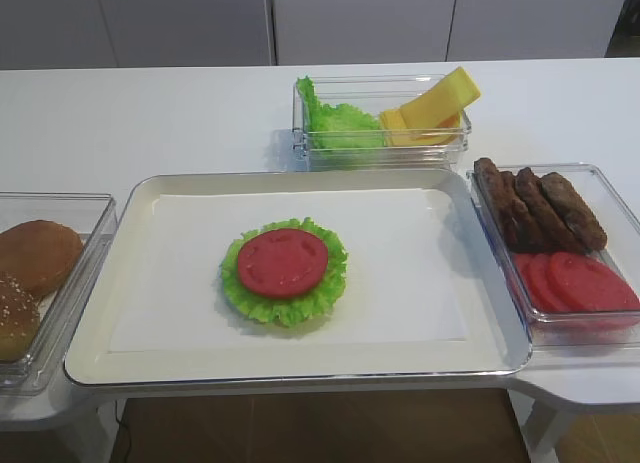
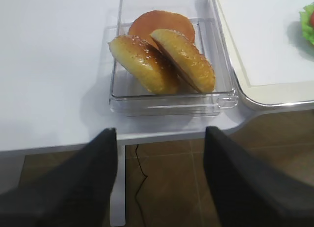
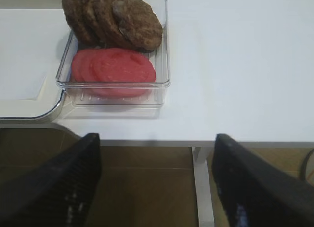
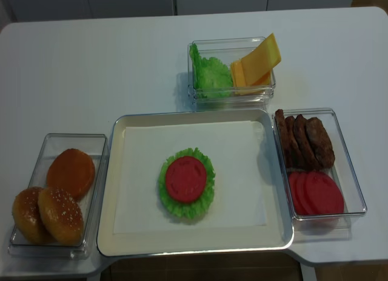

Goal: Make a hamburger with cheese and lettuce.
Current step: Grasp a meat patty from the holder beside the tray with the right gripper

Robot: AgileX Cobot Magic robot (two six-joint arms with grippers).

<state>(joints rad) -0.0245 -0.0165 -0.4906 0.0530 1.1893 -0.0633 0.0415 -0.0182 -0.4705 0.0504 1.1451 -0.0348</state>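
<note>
the hamburger, so far lettuce under a tomato slice, sits mid-tray on the desk. the right tool hangs released off the desk edge, short of the patties; the left tool is released too. likely next is a patty: pinch the front one by its rim, lift clear of the box wall, lay it centred. the cheese waits in the far box.

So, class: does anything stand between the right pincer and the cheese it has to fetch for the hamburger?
Possibly. The right pincer hangs open off the table's front edge. Straight ahead sits the clear box of patties and tomato slices. The cheese lies in a box behind it, so the arm must pass over or around it.
</note>
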